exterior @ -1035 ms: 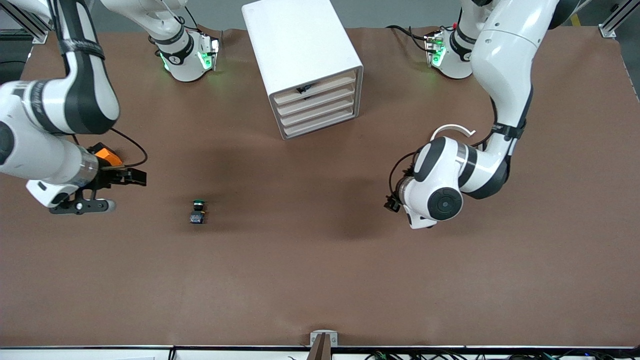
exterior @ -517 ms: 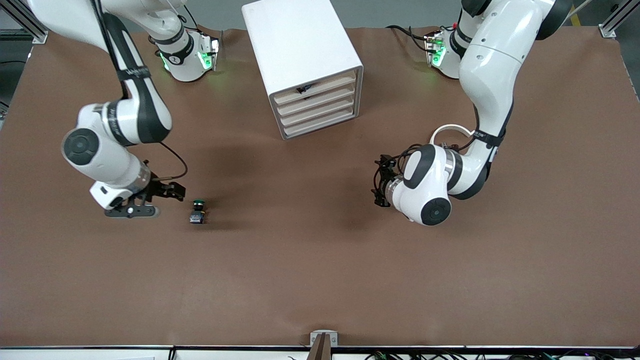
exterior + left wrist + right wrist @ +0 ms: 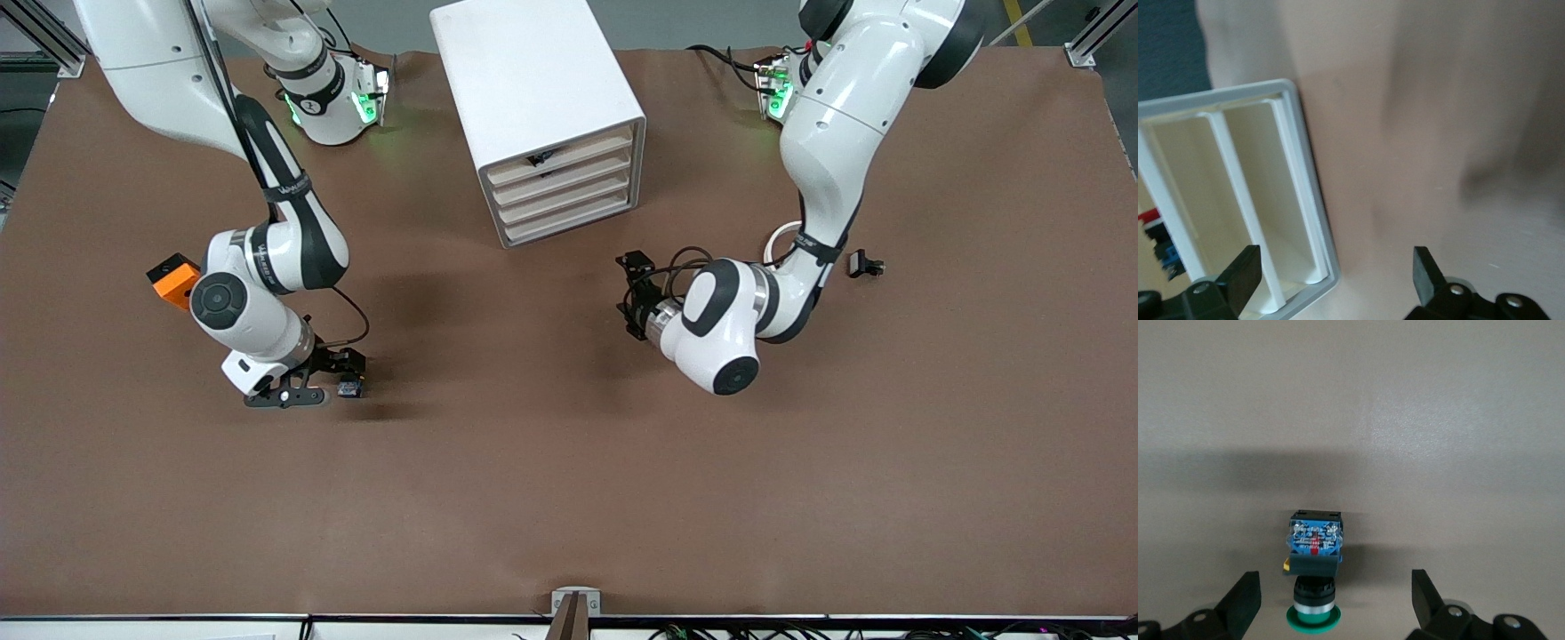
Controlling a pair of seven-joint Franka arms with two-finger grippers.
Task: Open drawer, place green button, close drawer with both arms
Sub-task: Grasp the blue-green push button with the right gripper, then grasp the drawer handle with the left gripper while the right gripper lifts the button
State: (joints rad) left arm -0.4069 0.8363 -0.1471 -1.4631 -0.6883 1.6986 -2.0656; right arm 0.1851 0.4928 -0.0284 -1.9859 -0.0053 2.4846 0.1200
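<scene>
1. two white arms with black hands work over one brown table (image 3: 569,498); both bases stand along the table edge farthest from the front camera.
2. one white cabinet (image 3: 533,80) stands mid-table by that same edge, holding four cream-fronted drawers stacked one above another; the top drawer (image 3: 560,158) has a small dark thing at its front, and all four fronts sit about flush.
3. one button (image 3: 350,386) lies on its side on the table, toward the right arm's end and nearer the front camera than the cabinet; its green cap (image 3: 1313,619) and blue-faced blocky body show in the right wrist view.
4. the right hand (image 3: 347,372) is low over the button, fingers (image 3: 1245,603) spread wide on either side of it, gripping nothing.
5. the left hand (image 3: 633,296) hangs over bare table in front of the cabinet, pointing toward the drawers; its fingers (image 3: 1241,273) are wide apart and hold nothing.
6. one orange cube (image 3: 174,278) sits toward the right arm's end of the table, beside that arm's elbow.
7. one small black clip (image 3: 865,265) lies toward the left arm's end, with a white curved band (image 3: 784,242) partly hidden by the left arm.
</scene>
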